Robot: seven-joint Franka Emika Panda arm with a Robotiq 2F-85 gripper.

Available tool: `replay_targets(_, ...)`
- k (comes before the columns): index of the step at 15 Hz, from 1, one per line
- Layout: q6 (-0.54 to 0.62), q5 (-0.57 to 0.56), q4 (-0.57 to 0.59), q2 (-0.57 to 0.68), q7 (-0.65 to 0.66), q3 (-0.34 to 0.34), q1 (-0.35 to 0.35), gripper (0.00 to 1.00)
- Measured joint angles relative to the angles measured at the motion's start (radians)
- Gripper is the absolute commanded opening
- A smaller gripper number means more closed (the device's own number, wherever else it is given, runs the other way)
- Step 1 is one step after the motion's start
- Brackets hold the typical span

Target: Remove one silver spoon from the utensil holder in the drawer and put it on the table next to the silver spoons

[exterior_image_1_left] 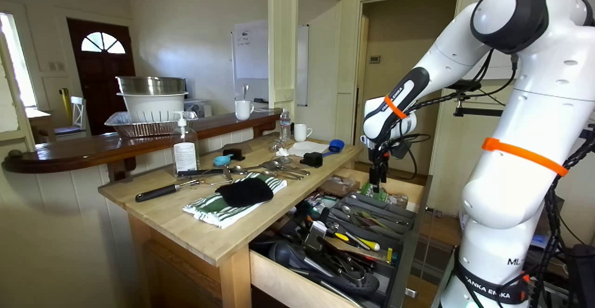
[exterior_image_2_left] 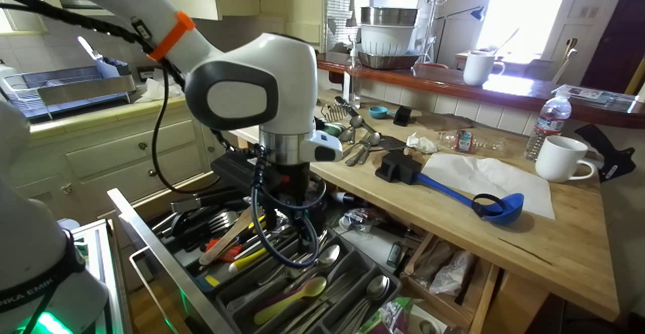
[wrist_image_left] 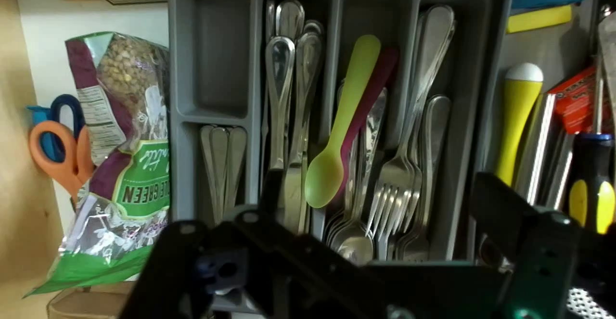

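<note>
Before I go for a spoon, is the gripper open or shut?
Open. In the wrist view, the gripper has its fingers set wide apart, and forks in the utensil holder show through the gap.

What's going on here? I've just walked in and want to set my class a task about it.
A robot arm hangs over the open drawer, its gripper open and holding nothing. Beneath it, the utensil holder carries silver spoons, forks and a yellow-green spoon. More silver spoons lie on the table. The job is to lay one from the drawer beside those; the gripper has not yet taken hold of one.
</note>
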Motion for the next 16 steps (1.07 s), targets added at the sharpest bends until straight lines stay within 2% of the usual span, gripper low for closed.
replay_targets(1, 0.037, 0.001, -0.002, 0.033, -0.002, 0.001, -0.001, 0.74)
replay_targets(2, 0.067, 0.002, -0.002, 0.061, -0.004, 0.003, -0.002, 0.62)
replay_targets(3, 0.095, 0.005, -0.002, 0.087, -0.006, 0.006, -0.003, 0.59)
replay_targets(5, 0.137, 0.015, -0.001, 0.132, -0.01, 0.019, -0.004, 0.37)
replay_targets(6, 0.153, 0.022, 0.0, 0.153, -0.014, 0.028, -0.005, 0.34)
replay_targets(9, 0.196, 0.041, 0.012, 0.219, -0.018, 0.056, -0.007, 0.25)
replay_targets(10, 0.206, 0.045, 0.02, 0.24, -0.018, 0.063, -0.009, 0.29)
replay_targets(13, 0.243, 0.07, 0.051, 0.303, -0.032, 0.083, -0.03, 0.3)
replay_targets(16, 0.273, 0.094, 0.084, 0.351, -0.069, 0.109, -0.06, 0.35)
